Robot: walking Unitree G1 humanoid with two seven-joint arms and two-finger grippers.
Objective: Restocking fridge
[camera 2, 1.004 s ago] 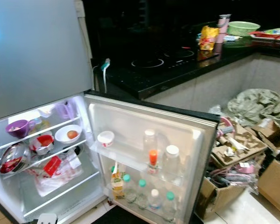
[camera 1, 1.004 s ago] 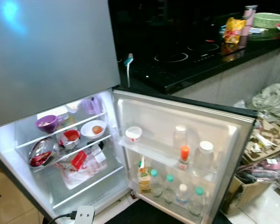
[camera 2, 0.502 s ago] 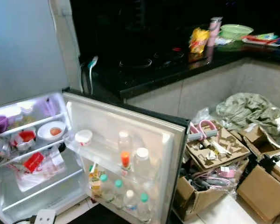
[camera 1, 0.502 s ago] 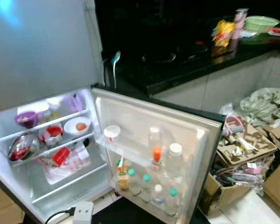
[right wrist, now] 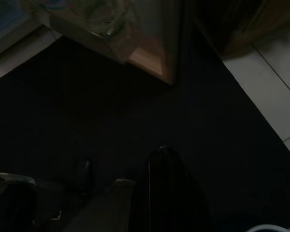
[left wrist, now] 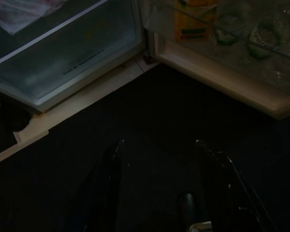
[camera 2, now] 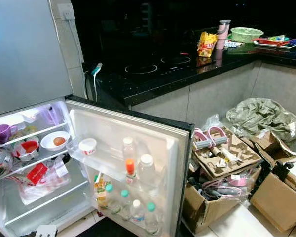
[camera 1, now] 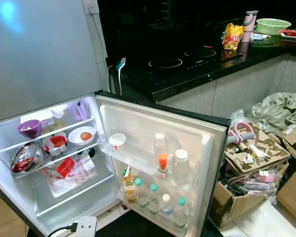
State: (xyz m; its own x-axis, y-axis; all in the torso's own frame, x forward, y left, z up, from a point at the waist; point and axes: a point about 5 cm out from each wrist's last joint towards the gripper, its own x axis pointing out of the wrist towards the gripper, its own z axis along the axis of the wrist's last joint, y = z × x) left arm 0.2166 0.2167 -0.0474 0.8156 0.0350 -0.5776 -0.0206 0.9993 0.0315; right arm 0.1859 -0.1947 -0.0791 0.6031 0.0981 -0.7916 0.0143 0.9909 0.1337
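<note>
Only the camera has swung since a second ago: the head has turned toward the robot's right, so the fridge point(camera 1: 49, 163) sits further left in the eye views and the boxes point(camera 2: 227, 163) on the floor have come fully into sight. Nothing inside the fridge has shifted. Its door point(camera 1: 158, 148) stands wide open, with bottles point(camera 1: 163, 202) in the lower rack, a small tub point(camera 1: 117, 140) on the upper rack, and bowls point(camera 1: 81, 136) on the lit shelves.

Both arms hang low over a dark mat point(left wrist: 150, 145) at the fridge's foot. The left gripper point(left wrist: 159, 193) has its fingers spread apart and holds nothing. The right gripper point(right wrist: 159, 193) is too dark to read, so I cannot tell how it stands.

My judgement is that the robot is looking for stock to fetch, perhaps the snack bag point(camera 2: 206, 43) and tumbler point(camera 2: 221, 33) on the kitchen counter, right beside the fridge. Restocking has barely begun, and a walk comes first.
</note>
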